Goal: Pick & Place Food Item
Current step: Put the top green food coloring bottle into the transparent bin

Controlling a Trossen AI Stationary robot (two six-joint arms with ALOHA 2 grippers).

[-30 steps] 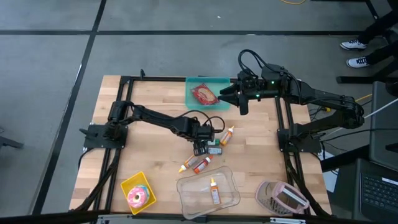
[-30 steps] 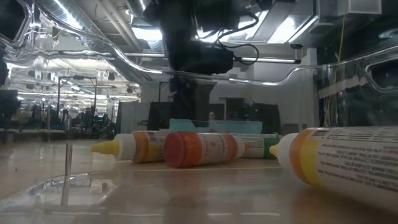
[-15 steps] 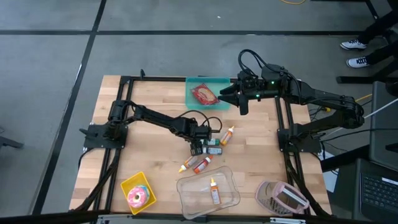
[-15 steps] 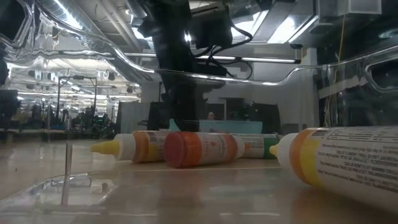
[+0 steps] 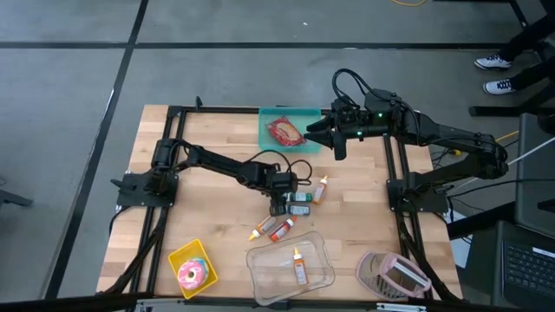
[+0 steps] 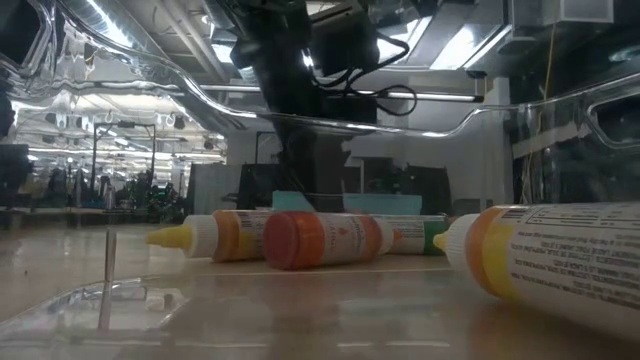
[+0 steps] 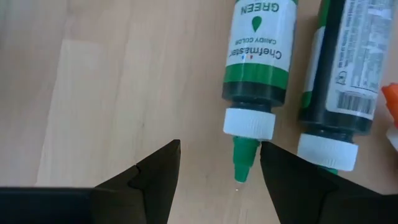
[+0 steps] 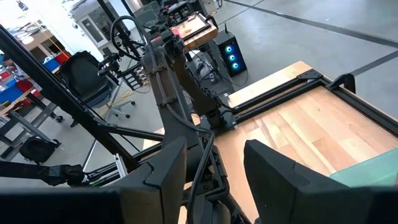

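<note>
Clear plastic sits nearest the table's front edge: a transparent tub point(image 5: 290, 268) with one small orange-capped bottle point(image 5: 299, 265) lying inside it. To its left is a yellow tray point(image 5: 192, 265) holding a pink-frosted doughnut point(image 5: 192, 275), and to its right a pink handheld device point(image 5: 395, 276) lies on the wooden table point(image 5: 208, 139).

Just behind the tub, two small food-colouring bottles lie side by side: a yellow-tipped bottle point(image 5: 262, 230) and a red-capped bottle point(image 5: 282, 229). In the low view they show as a yellow-nozzled bottle and a red-capped one lying on their sides, with a large bottle close to the lens on the right.

Farther in, near the table's middle, the left gripper point(image 5: 277, 206) hangs low over a green food-colouring bottle point(image 7: 258, 59) that lies flat on the wood. Its fingers point(image 7: 155, 174) stand apart, on either side of the bottle's green nozzle, not touching it. A second green bottle point(image 7: 341, 74) lies just beside the first, parallel to it. An orange-tipped bottle point(image 5: 319, 189) rests a little to the right of them.

At the far edge stands a teal tray point(image 5: 279, 115) with a reddish food item point(image 5: 284, 132) in it. The right gripper point(image 5: 310, 133) hovers at that tray's right side, raised off the table, jaws parted and holding nothing.
</note>
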